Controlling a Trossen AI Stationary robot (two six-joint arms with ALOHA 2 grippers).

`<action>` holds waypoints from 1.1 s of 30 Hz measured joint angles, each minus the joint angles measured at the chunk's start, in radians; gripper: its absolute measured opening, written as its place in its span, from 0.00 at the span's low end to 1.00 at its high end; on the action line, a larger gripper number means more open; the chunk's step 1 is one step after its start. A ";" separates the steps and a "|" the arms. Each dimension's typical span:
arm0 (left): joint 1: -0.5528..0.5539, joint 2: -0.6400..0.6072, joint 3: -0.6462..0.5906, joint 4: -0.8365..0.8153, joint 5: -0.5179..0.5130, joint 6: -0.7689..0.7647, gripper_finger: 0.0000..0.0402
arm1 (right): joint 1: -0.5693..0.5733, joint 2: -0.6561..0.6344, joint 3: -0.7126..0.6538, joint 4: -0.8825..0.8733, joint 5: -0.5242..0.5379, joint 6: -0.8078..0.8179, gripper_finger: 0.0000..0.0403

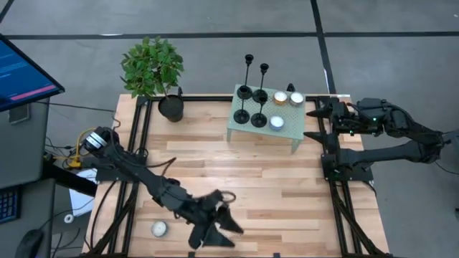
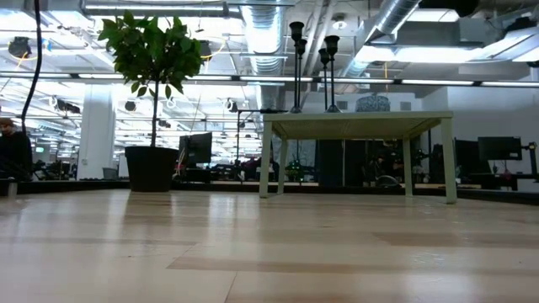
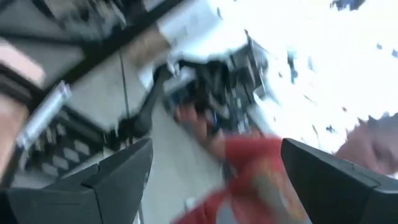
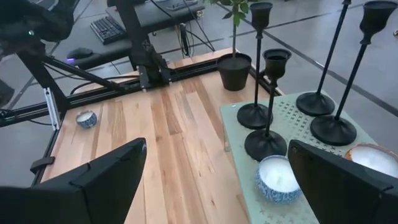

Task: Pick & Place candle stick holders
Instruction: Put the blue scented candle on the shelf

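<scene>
Several black candle stick holders point(image 1: 252, 97) stand upright on their disc bases on a pale green stand point(image 1: 288, 132) at the table's far right; the right wrist view shows them too point(image 4: 266, 143), and the low view shows their stems point(image 2: 296, 67). My left gripper point(image 1: 219, 235) hovers open over the table's near edge, far from them, with nothing between its fingers point(image 3: 214, 155). At the table's right edge, beside the stand, my right gripper point(image 1: 313, 123) waits open and empty point(image 4: 217, 149), pointing across the table.
Three round tealights point(image 1: 280, 98) share the stand with the holders. Another tealight point(image 1: 158, 228) lies at the table's near left. A potted plant point(image 1: 171, 107) stands at the far left corner. Bare wood spans the table's middle point(image 1: 237, 168).
</scene>
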 joint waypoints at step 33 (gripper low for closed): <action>0.192 -0.146 0.000 0.022 -0.251 0.071 0.88 | -0.001 0.001 0.000 -0.049 0.131 0.003 0.95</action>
